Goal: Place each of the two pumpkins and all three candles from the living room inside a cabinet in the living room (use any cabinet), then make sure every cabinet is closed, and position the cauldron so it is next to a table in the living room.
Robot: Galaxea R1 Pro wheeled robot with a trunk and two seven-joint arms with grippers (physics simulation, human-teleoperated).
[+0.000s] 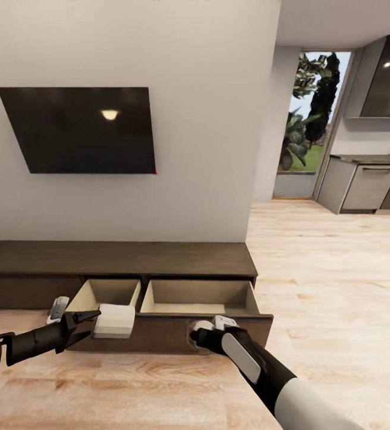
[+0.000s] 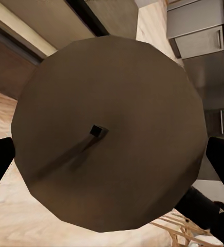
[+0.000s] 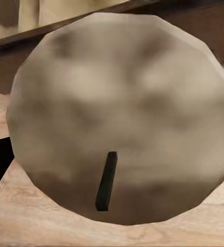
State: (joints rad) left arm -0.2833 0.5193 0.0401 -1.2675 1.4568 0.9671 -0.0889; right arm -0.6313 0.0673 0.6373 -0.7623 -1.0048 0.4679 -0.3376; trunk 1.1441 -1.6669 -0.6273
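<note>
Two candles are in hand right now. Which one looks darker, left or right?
The left hand's candle is darker: in its wrist view its top is olive-brown. The right hand's candle, seen in the right wrist view, is pale mottled beige.

— What is being held in front of the low dark-brown wooden cabinet (image 1: 117, 260)?
— Its drawer is standing open; a pale stubby candle (image 1: 114, 321) is held in my left gripper just before it, a beige candle (image 3: 119, 116) in my right.

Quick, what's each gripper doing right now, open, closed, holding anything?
Left gripper: shut on a candle, held in front of the open cabinet.
Right gripper: shut on another candle, low against the cabinet's open front.
</note>
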